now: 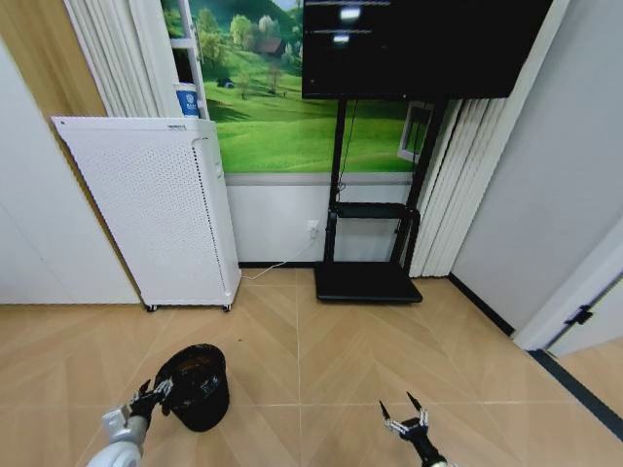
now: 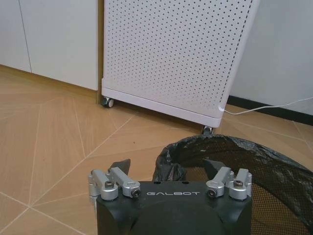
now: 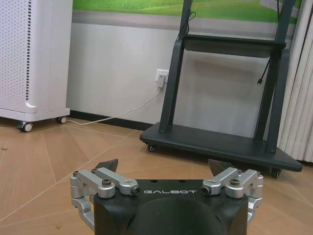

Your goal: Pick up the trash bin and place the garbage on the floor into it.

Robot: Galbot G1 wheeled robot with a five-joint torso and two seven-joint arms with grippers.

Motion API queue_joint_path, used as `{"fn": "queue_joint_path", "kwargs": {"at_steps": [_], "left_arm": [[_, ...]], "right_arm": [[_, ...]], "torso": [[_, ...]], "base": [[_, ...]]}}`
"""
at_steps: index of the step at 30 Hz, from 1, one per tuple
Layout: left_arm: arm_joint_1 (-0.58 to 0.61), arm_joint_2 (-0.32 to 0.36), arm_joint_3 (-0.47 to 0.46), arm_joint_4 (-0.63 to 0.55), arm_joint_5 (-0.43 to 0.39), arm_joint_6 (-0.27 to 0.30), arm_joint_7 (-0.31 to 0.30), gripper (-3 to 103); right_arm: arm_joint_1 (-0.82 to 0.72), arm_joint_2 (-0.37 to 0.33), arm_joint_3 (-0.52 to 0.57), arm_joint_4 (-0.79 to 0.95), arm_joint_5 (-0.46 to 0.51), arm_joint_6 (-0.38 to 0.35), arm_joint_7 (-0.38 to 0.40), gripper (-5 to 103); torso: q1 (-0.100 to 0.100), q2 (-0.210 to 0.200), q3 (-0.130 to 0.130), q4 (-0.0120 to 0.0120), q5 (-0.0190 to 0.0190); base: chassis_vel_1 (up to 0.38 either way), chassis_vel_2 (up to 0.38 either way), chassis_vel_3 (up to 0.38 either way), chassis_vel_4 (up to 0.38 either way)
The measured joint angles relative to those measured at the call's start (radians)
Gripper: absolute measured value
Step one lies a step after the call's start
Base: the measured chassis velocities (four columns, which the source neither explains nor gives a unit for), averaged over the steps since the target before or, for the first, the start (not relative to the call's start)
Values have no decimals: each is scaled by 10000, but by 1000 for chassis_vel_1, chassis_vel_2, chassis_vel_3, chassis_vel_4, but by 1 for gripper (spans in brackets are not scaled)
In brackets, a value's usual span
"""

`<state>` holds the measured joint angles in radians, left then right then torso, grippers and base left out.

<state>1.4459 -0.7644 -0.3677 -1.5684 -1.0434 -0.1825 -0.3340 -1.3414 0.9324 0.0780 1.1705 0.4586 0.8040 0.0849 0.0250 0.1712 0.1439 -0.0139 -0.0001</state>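
Observation:
The trash bin [image 1: 201, 387], small, round and black with a black bag liner, stands on the wood floor at my lower left. My left gripper [image 1: 159, 393] is at the bin's left side. In the left wrist view the left gripper [image 2: 166, 166] is open and straddles the near rim of the trash bin [image 2: 254, 152], one finger outside and one over the inside. My right gripper [image 1: 404, 414] hangs open over bare floor at the lower right, holding nothing; the right wrist view shows it [image 3: 164, 167] open too. The garbage is out of view.
A tall white perforated box unit [image 1: 156, 214] on castors stands behind the bin by the wall. A black TV stand [image 1: 368, 280] with a flat base sits centre back, with a white cable [image 3: 122, 113] running from the white unit to a wall outlet. Bare floor lies between the arms.

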Motion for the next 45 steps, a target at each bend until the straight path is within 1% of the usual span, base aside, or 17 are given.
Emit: {"fn": "queue_joint_path", "kwargs": {"at_steps": [1,2,3,4,5,7,9,10,11,13,19,32,35,41,43,44,45], "left_arm": [[78,78,-95,-162,-2,33,-83,91],[116,132,-153,-279,-39,69,-129,91],[156,219,-236,-466,-181,158,-249,96],[156,219,-236,-466,-181,158,-249,96],[176,334,-326,-683,-372,231,-385,98],[200,572,-459,-1045,-600,271,-541,100],[216,664,-495,-1173,-677,280,-595,100],[232,864,-584,-1510,-848,298,-725,100],[232,864,-584,-1510,-848,298,-725,100],[205,1054,-665,-1966,-1100,338,-890,100],[23,1260,-697,-2500,-1434,389,-1139,100],[181,998,-695,-2533,-1181,373,-1128,100],[232,962,-695,-2539,-1110,356,-1111,100],[343,823,-695,-2511,-932,325,-1030,100],[364,786,-687,-2476,-866,318,-993,100],[375,743,-671,-2434,-825,314,-974,100],[375,706,-653,-2409,-790,311,-957,100]], "right_arm": [[122,-57,0,-1,69,0,9,100],[177,-85,-1,3,125,0,12,100],[268,-129,-1,4,187,0,18,100],[268,-129,-1,4,187,0,18,100],[352,-168,3,5,227,0,31,100],[468,-250,22,33,305,0,89,100],[494,-273,35,41,327,0,104,100],[569,-333,95,54,405,0,129,100],[569,-333,95,54,405,0,129,100],[649,-390,200,106,587,-5,140,100],[684,-590,497,282,929,-13,171,100],[126,-645,1129,657,890,-23,192,100],[37,-604,1227,701,834,-24,192,100],[-135,-512,1364,785,714,-26,190,100],[-167,-498,1400,786,693,-26,189,100],[-197,-493,1421,787,673,-26,188,100],[-218,-492,1456,784,668,-26,189,100]], "torso": [[-1,0,0,0,0],[0,0,0,0,0],[0,0,0,1,-1],[0,0,0,1,-1],[0,0,0,1,0],[-1,1,0,-1,3],[0,0,0,0,2],[0,0,0,-1,2],[0,0,0,-1,2],[0,0,0,-1,2],[0,1,1,-1,1],[1,1,2,-1,0],[1,2,1,0,4],[0,3,-1,0,-1],[0,3,-1,2,-1],[-3,3,-3,14,2],[-2,4,-2,0,0]], "base": [[0,0,0,0],[0,0,0,0],[0,0,0,0],[0,0,0,0],[0,0,0,0],[0,0,0,0],[0,0,0,0],[0,0,0,0],[0,0,0,0],[0,0,0,0],[0,0,0,0],[21,-21,-19,17],[133,-142,-154,153],[201,-194,-189,207],[231,-250,-226,219],[184,-247,-226,205],[174,-275,-225,205]]}}
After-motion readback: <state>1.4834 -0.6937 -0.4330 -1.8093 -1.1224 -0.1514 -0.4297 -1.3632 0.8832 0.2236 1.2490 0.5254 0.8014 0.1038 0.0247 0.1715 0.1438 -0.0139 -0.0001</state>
